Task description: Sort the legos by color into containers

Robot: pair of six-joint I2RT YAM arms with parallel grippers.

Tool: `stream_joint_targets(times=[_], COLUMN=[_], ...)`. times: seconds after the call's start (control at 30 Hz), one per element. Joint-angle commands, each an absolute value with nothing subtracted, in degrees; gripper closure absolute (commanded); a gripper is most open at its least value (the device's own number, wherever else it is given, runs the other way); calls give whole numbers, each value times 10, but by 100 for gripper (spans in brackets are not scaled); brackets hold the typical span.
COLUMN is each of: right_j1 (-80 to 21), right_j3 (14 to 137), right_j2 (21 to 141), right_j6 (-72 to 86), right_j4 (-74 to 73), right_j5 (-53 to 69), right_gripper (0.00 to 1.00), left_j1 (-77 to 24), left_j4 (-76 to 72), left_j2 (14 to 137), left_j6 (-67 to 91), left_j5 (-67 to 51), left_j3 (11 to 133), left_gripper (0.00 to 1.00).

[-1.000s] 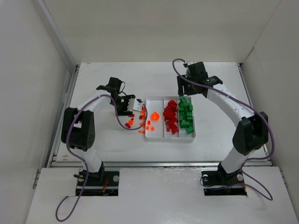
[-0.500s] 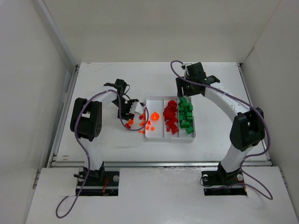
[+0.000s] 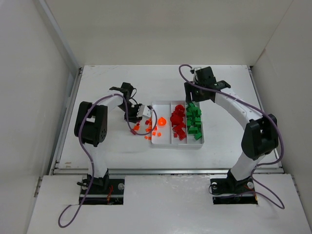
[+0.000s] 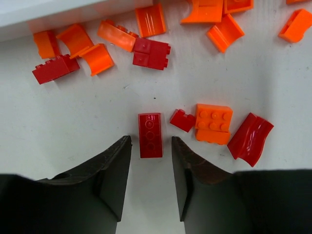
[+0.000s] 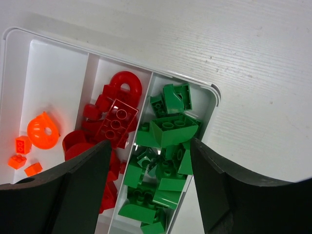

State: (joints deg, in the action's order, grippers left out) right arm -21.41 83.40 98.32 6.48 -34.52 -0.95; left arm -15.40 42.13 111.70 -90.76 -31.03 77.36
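The small red rectangular plastic brick (image 4: 150,135) lies flat on the white bench (image 3: 112,146). It sits just left of the shallow white plastic tray (image 3: 164,138), among the loose orange and red pieces not yet sorted. Close on its right are a tiny red brick (image 4: 183,120), a flat orange studded brick (image 4: 213,123) and a red curved piece (image 4: 250,136).

Within the last second my left hand (image 4: 150,146) has come down over this scatter and drawn its fingers in from a wider spread. They now stand narrow on either side of the red brick, with a slim gap on each side, so nothing is gripped yet. I judge the pick is about to close. The brick belongs in the tray's middle compartment, where the reds are heaped.

My right hand (image 5: 149,142) has kept its spread: wide and empty, it hangs over the tray's far end, above the red and green compartments.
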Motion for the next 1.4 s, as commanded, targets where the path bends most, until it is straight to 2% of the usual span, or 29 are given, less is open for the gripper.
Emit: stream_joint_targets(times=[0.0,0.1,0.2,0.4,0.7,1.0,1.23,1.37], right_j1=[-212,-212,-212,-212,-212,-201,-196,-196], right_j3=[825,820,815,803,781,734,700,686], right_j2=[952,940,935,929,908,865,829,816], right_j6=[74,74,74,79,84,110,137,142], right_j4=[-327,-327,-327,-316,-297,-280,-268,-275], right_j5=[-3,-3,-3,-3,-15,-11,17,17], right_gripper=[29,29,29,29,29,29,29,29], left_j1=[-158,-158,-158,-158,-182,-313,-402,-436], left_j4=[422,416,416,399,373,403,288,239], left_j2=[1122,1122,1117,1100,1050,1041,1051,1051], left_j6=[-885,-870,-860,-830,-759,-744,-662,-636], left_j5=[-322,-322,-322,-303,-388,-446,-464,-421], left_j3=[782,782,777,784,852,869,815,792], left_gripper=[69,79,100,100,100,100,100,100])
